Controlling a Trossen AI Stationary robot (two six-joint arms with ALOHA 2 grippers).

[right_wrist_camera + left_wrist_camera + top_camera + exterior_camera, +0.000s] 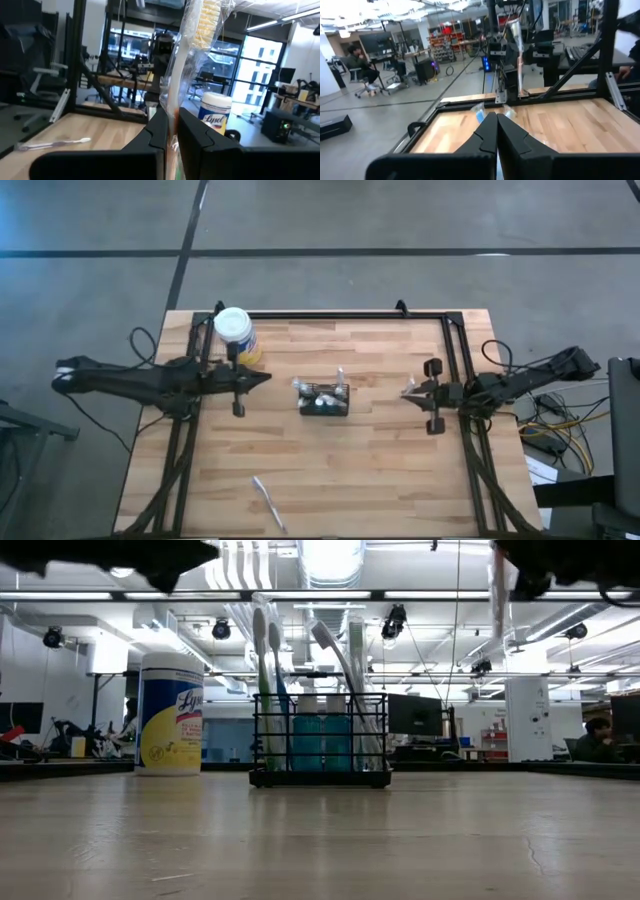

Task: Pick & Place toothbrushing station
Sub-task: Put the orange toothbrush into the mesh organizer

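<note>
here the black wire-mesh caddy (325, 402) stands mid-table with toothbrushes upright in it. the right gripper (408, 391), to its right and well apart, pinches a wrapped toothbrush (192, 45). the left gripper (266, 378), closed and empty, hovers beside the lysol wipes canister (236, 335). another toothbrush (268, 503) lies near the table's front edge.

"Lysol" brand lettering on the yellow, white-lidded wipes canister (170, 714), partly readable, no other legible text

count on the table

one black wire-mesh caddy (325, 402). four toothbrushes standing in the caddy (268, 690). one wrapped toothbrush lying loose (268, 502). one wrapped toothbrush in the right gripper (171, 134). one white-lidded yellow jar (236, 335).
</note>
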